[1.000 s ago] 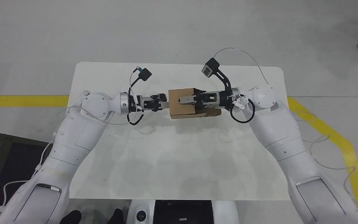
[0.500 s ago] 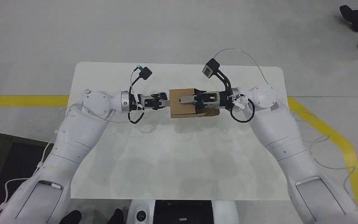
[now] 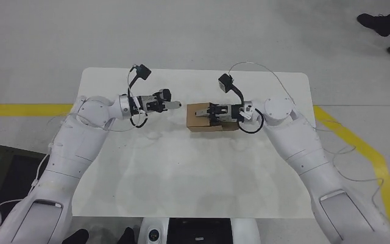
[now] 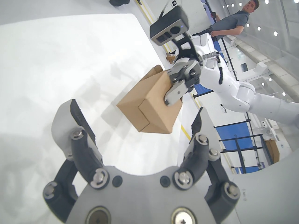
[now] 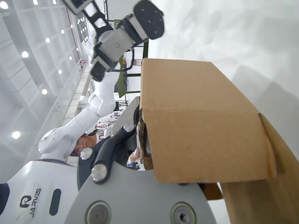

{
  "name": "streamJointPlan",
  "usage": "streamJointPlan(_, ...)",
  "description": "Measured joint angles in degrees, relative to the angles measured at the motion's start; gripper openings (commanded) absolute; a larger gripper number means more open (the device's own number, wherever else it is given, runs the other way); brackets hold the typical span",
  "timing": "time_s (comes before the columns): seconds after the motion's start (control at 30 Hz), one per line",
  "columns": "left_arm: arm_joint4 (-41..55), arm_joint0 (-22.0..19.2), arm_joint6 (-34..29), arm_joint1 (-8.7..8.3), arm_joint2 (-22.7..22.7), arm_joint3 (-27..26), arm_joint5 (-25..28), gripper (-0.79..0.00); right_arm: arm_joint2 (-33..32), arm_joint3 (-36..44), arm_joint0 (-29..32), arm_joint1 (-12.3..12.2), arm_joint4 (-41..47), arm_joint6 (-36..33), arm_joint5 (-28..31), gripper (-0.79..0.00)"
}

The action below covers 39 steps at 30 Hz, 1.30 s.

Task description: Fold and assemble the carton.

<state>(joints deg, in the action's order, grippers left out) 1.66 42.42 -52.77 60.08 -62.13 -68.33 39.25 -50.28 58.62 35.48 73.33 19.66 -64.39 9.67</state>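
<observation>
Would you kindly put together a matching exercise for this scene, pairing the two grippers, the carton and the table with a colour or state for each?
Things:
1. left gripper
2. right gripper
3. carton
4. table

Colour or state:
A. white
B. shut on a wall of the carton
C. brown
D. open, apart from the carton

Pairs: 1-D, 2-B, 3-C, 4-A.
</observation>
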Motion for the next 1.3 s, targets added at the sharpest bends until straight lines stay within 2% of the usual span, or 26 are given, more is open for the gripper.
streamJointPlan(0.23,-10.8,2.6,9.1,-0.46,-1.8,-1.0,11.7,0.0,3.1,-3.0,-1.1,1.4,-2.2,3.3,-1.7,-0.785)
streamJointPlan(0.27,-12.7,3.0,10.5,-0.45,-1.9,-1.1,13.3,0.0,3.3,-3.4,-1.3,1.6,-2.3,3.5,-1.8,-0.748)
streamJointPlan(0.3,-14.8,3.4,11.9,-0.43,-1.9,-1.2,14.9,0.0,3.5,-3.8,-1.4,1.7,-2.3,3.7,-1.9,-0.696)
streamJointPlan(0.33,-17.9,3.8,13.9,-0.38,-2.0,-1.3,16.9,0.0,3.8,-4.4,-1.6,1.9,-2.3,4.0,-1.9,-0.61)
streamJointPlan(0.43,-26.5,4.7,19.5,-0.13,-1.7,-2.4,18.9,0.0,4.3,-5.6,-2.1,2.3,-2.7,4.4,-2.4,-0.456)
streamJointPlan(0.5,-31.9,5.3,23.2,-0.06,-1.3,-3.3,18.8,0.0,4.4,-6.1,-2.4,2.5,-2.7,4.4,-2.5,-0.086)
streamJointPlan(0.53,-34.5,5.6,25.1,-0.06,-1.1,-3.6,18.8,0.0,4.4,-6.3,-2.5,2.6,-2.7,4.3,-2.5,0.0)
streamJointPlan(0.67,-46.6,6.4,34.8,-0.36,-0.1,-4.9,18.7,0.0,3.6,-6.4,-2.8,2.3,-3.4,3.7,-2.2,0.0)
streamJointPlan(0.87,-62.1,5.9,49.5,-0.9,2.7,-4.2,18.8,0.0,0.3,-1.8,-1.4,0.8,-4.6,1.6,-3.4,0.0)
streamJointPlan(1.13,-82.3,3.1,70.8,-1.12,7.2,-0.1,18.7,0.0,-5.2,5.4,2.9,-1.9,-6.7,-1.3,-6.7,0.0)
streamJointPlan(1.3,-91.4,1.8,81.4,-0.77,9.8,2.6,17.1,0.0,-7.6,7.4,4.5,-2.9,-7.0,-2.0,-7.8,0.0)
